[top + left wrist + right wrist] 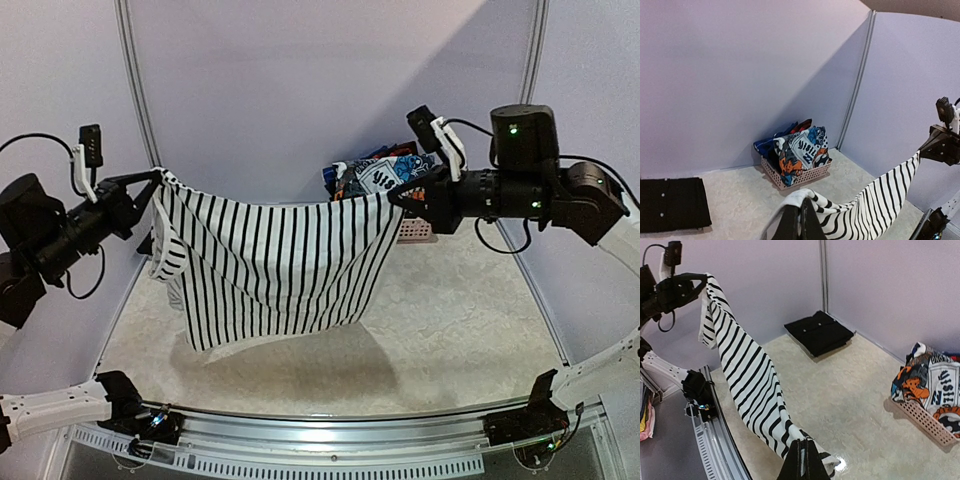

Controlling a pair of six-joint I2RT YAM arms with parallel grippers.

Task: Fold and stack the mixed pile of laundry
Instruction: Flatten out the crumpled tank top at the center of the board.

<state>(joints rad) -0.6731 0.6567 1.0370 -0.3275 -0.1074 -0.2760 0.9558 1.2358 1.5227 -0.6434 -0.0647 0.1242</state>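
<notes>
A white garment with thin black stripes (270,265) hangs spread in the air above the table, stretched between both arms. My left gripper (150,180) is shut on its left upper corner (812,202), and my right gripper (397,197) is shut on its right upper corner (800,437). The rest of the mixed laundry pile (378,172), with a blue-orange-white-black graphic print on top (800,152), fills the basket at the back right. A folded black garment (819,332) lies flat at the table's far left (671,204).
The pink latticed basket (800,177) stands against the back wall near the corner post (856,85). Purple walls close in the table on three sides. A metal rail (330,425) runs along the near edge between the two arm bases.
</notes>
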